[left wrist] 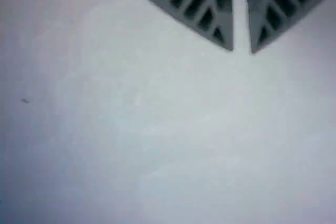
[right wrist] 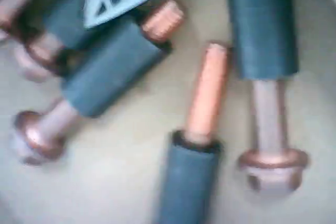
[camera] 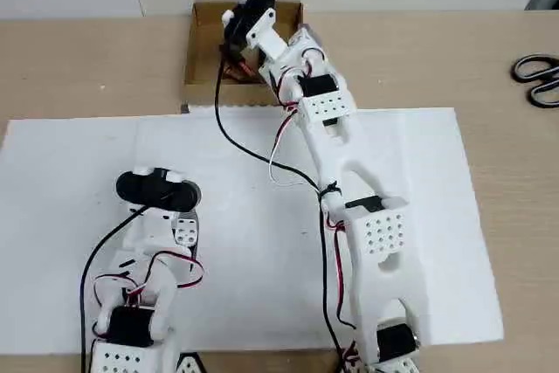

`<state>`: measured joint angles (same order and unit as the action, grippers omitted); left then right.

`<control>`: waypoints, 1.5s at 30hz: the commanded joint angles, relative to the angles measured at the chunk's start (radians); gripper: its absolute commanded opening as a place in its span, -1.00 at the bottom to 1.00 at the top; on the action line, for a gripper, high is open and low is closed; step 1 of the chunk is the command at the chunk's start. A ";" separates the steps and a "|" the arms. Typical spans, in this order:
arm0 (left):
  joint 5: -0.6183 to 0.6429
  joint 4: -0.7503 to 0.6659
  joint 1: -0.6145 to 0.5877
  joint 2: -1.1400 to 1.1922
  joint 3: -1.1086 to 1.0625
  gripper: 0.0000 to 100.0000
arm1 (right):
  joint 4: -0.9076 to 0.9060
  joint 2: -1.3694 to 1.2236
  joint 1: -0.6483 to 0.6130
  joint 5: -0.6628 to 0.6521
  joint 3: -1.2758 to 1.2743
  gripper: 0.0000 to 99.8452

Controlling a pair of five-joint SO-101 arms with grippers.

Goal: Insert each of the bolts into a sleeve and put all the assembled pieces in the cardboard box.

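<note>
Seemingly, five sleeved bolts [right wrist: 105,72] in one cardboard box [camera: 199,51]; right end effector [camera: 238,57], grip unclear; left end effector [left wrist: 242,48] pressed together.

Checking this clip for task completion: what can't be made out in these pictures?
1. High view: the right arm covers most of the brown cardboard box, hiding its contents.
2. Right wrist view: copper-coloured bolts in dark teal sleeves are blurred and cut by the edges; their count is unclear.
3. High view: black-handled scissors are cut off by the frame edge.
</note>
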<state>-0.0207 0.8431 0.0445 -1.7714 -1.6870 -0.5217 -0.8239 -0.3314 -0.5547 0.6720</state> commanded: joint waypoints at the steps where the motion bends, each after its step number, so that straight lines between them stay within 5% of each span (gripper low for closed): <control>1: -0.003 0.008 0.006 -0.009 0.007 -0.99 | -0.004 0.101 0.036 -0.008 0.052 -0.49; 5: -0.003 0.008 0.006 -0.009 0.007 -0.99 | -0.070 0.159 0.062 0.000 0.052 -0.55; 12: -0.003 0.008 0.006 -0.009 0.007 -0.99 | -0.265 0.341 0.047 0.075 0.052 -1.00; 19: -0.003 0.008 0.006 -0.009 0.007 -0.99 | -0.489 0.475 0.053 0.095 0.052 -0.99; 35: -0.003 0.008 0.006 -0.009 0.007 -0.99 | -1.138 0.730 0.194 0.591 0.046 -0.98; 45: -0.003 0.008 0.006 -0.009 0.007 -0.99 | -1.129 1.055 0.237 0.620 -0.345 -0.98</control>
<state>-0.0207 0.8431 0.0445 -1.7714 -1.6870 -1.6847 0.0675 -0.1043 0.0529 0.4511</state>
